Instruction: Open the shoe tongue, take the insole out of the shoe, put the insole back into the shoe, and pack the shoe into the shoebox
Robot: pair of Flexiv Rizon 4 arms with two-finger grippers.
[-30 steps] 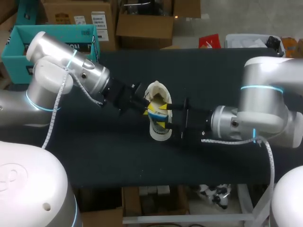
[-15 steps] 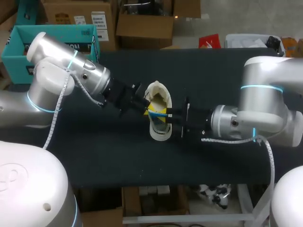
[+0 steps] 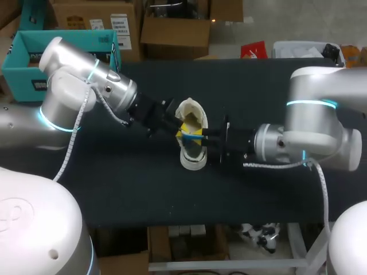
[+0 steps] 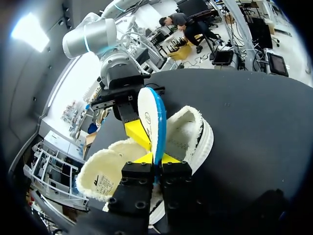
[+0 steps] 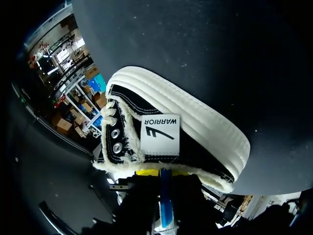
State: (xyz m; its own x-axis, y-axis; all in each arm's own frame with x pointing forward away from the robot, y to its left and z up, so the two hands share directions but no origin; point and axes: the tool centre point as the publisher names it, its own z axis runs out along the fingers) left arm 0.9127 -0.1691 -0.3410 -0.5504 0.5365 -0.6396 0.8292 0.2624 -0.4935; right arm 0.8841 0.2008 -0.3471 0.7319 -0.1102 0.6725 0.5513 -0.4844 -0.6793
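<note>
- The left gripper (image 4: 157, 159) was clamped narrowly on the insole (image 4: 151, 122), which stood on edge above the shoe (image 4: 193, 134).
- The right gripper (image 5: 162, 176) pinched the same insole from the opposite side, mid-desk (image 3: 258, 86).

Shoe (image 3: 192, 150) at mid-desk (image 3: 143, 189). Left hand (image 3: 179, 131) at its left side, right hand (image 3: 202, 137) at its right. Insole (image 4: 152, 122) stands on edge over the shoe opening, gripped between both hands.
</note>
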